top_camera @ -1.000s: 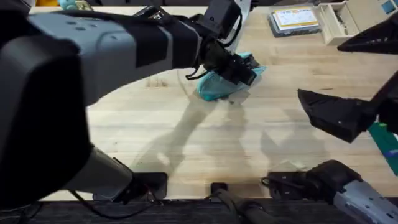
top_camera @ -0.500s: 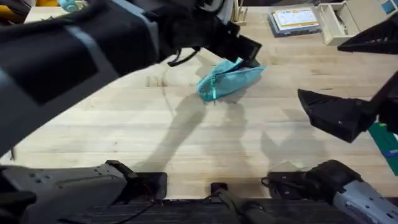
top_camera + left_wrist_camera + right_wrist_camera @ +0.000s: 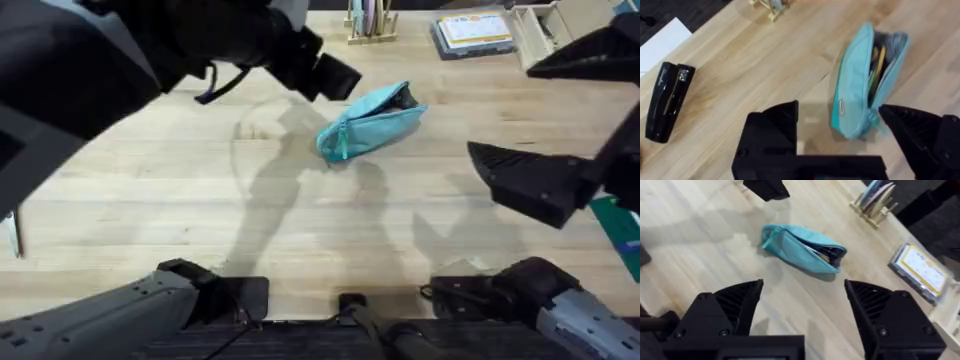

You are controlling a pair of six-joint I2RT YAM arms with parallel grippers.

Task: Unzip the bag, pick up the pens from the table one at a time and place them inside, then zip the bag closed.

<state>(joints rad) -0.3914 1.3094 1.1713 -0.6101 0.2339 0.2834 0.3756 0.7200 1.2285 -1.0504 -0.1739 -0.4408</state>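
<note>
- The right gripper point(image 3: 802, 305) hangs nearest the bases, on the right side, with its fingers point(image 3: 735, 302) spread wide and nothing between them. It waits clear of the bag, probably to leave the other arm room.
- The bag point(image 3: 368, 120) lies on its side on the surface point(image 3: 300, 230), mid-way out and a little right of centre. Its zip is at least partly open; the mouth gapes at the far-right end, and the pull end points toward the left arm.
- Through the gap, the left wrist view shows slim things point(image 3: 876, 67) already inside, one yellowish. I cannot tell whether they are pens.
- No loose pen shows on the bare surface near the bag, so I judge the zipping step is close.
- The left gripper point(image 3: 840, 137) hovers above and just left of the bag, fingers point(image 3: 775, 127) apart and empty, not touching it. That places it well to reach the pull.
- A stapler point(image 3: 667, 100) lies well apart, out to the left.
- A wooden rack point(image 3: 368, 22) and a box point(image 3: 475, 32) stand along the far edge.
</note>
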